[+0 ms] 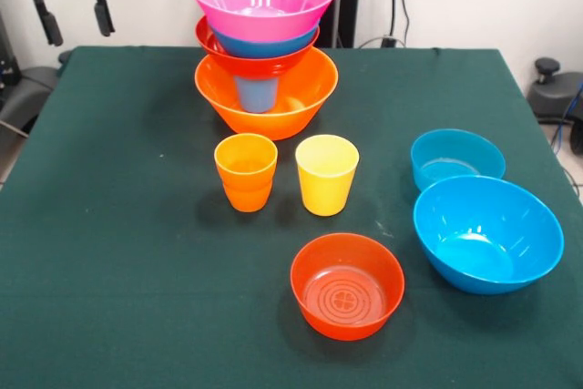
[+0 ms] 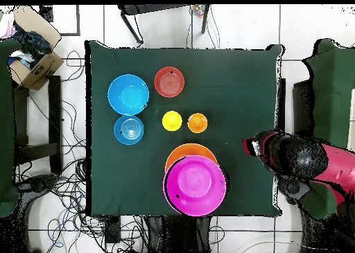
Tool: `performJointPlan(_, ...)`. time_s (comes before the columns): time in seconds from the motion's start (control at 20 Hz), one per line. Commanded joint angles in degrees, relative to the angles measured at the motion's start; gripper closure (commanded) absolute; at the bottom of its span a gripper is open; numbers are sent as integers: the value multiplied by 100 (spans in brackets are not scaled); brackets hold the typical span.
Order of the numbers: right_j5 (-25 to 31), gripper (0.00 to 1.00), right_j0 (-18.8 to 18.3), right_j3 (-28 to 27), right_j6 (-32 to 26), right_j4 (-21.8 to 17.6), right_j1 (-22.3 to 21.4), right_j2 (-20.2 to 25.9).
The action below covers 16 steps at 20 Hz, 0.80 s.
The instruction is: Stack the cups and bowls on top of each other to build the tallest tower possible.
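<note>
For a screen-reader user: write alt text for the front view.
A tower of glossy plastic bowls stands on a green table: big orange bowl holding a blue cup, red-orange, blue and big pink bowls above. In front stand an orange cup, a yellow cup, a red-orange bowl and two blue bowls; the open gripper hangs upper left.

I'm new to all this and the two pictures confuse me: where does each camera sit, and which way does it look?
Front view: across the table, facing the tower; the gripper hangs open at top left.
Overhead view: above, looking straight down; the red and black arm shows at right.
Both share the tower, yellow cup and green table.
</note>
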Motion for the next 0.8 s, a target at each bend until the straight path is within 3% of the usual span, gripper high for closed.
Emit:
performJointPlan(0.05, 222, 0, 261, -123, 711, 33, -94, -427)
performJointPlan(0.45, 420, 0, 590, -691, 556, -241, 381, -606)
performJointPlan(0.8, 764, 0, 1083, -1730, 294, -247, 1113, -718)
